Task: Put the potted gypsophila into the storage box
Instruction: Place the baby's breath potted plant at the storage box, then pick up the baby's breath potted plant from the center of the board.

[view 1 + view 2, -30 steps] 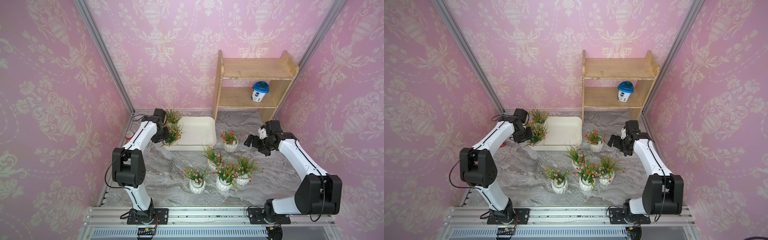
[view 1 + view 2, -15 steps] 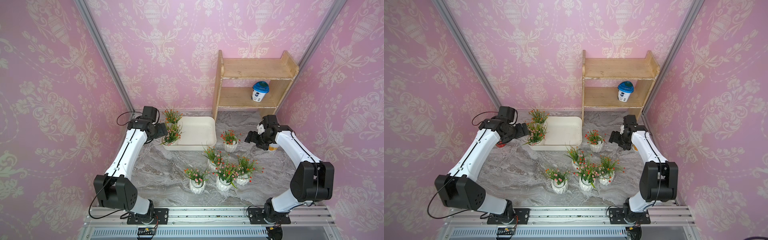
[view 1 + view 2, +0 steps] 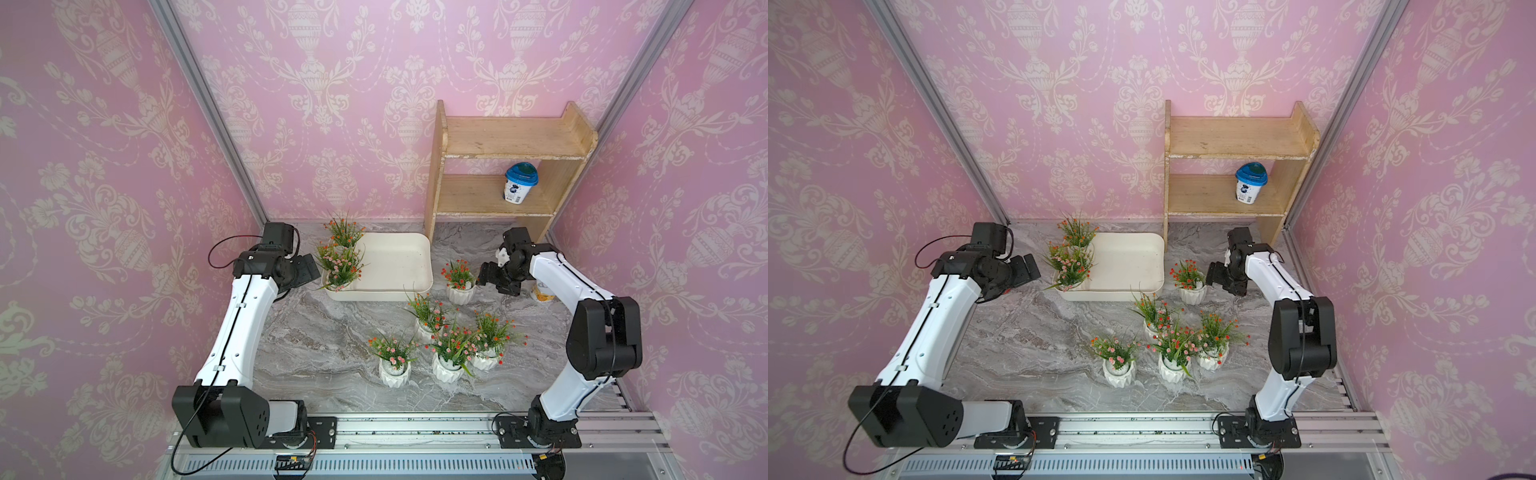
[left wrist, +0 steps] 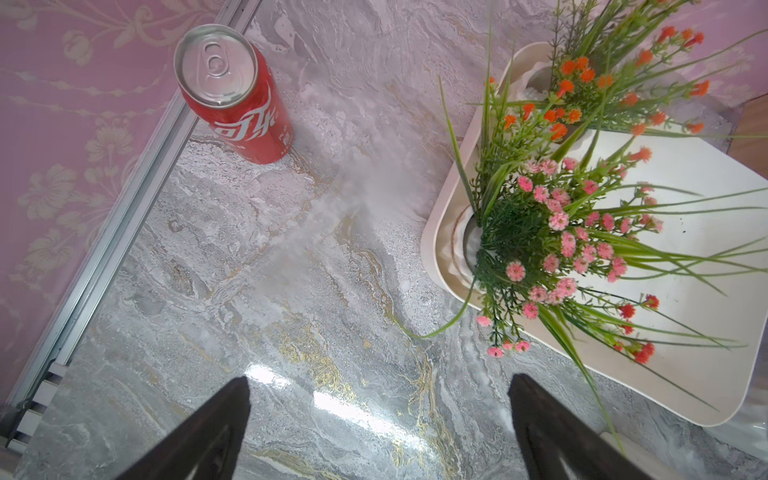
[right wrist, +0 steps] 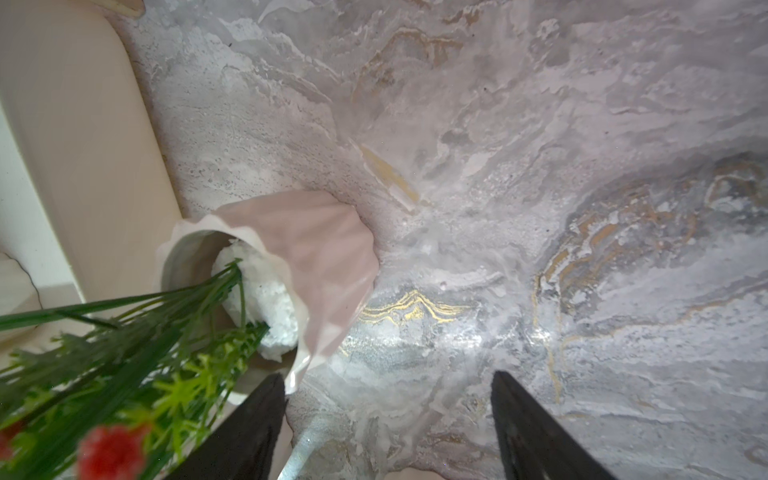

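The cream storage box [image 3: 427, 266] holds two potted gypsophila at its left end, an orange one [image 3: 343, 232] and a pink one [image 3: 338, 266]. My left gripper [image 3: 308, 270] is open just left of the box; in the left wrist view [image 4: 380, 378] only marble lies between its fingers, and the pink plant [image 4: 552, 232] stands apart from them. Another potted gypsophila [image 3: 459, 284] stands right of the box. My right gripper [image 3: 490, 277] is open beside it. In the right wrist view [image 5: 388, 376] that ribbed pot [image 5: 316, 266] sits just outside one fingertip [image 5: 274, 399]. Several more pots [image 3: 451, 353] cluster nearer the front.
A wooden two-tier shelf [image 3: 511, 166] at the back right carries a blue-lidded cup [image 3: 520, 183]. A red cola can [image 4: 232, 91] stands by the left wall rail. A small cup [image 3: 542, 291] shows behind my right arm. Pink walls close in on three sides.
My left gripper opened, let go of the pink plant in the box and drew back to the left. My right gripper moved in toward the pot right of the box, jaws narrowing slightly.
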`<state>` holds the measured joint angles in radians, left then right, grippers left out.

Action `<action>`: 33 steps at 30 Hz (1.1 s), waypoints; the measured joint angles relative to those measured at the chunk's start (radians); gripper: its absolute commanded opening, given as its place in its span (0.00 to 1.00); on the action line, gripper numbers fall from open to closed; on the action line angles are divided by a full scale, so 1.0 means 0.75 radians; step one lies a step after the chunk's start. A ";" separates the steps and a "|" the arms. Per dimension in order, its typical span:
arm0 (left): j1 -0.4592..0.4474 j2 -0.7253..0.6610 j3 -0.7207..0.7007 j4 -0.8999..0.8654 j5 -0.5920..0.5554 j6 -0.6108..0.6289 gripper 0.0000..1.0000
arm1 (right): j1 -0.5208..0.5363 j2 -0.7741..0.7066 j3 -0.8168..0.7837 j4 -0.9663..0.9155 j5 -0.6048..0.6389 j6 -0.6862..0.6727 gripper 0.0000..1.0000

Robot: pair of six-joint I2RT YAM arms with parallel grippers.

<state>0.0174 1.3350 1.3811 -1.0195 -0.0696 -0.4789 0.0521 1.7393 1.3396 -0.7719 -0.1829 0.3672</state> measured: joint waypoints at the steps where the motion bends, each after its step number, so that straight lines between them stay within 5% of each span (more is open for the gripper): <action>1: 0.003 -0.001 -0.003 0.001 0.000 0.001 0.99 | 0.005 0.008 0.007 0.000 0.000 0.001 0.79; 25: 0.054 -0.015 -0.074 0.002 0.015 0.024 0.99 | 0.072 0.194 0.134 0.006 0.070 -0.007 0.50; 33: 0.071 -0.015 -0.086 0.008 0.016 0.025 0.99 | 0.081 0.209 0.161 0.005 0.069 -0.033 0.32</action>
<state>0.0704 1.3235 1.3163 -1.0134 -0.0574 -0.4603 0.1127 1.8957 1.4601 -0.7681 -0.1314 0.3424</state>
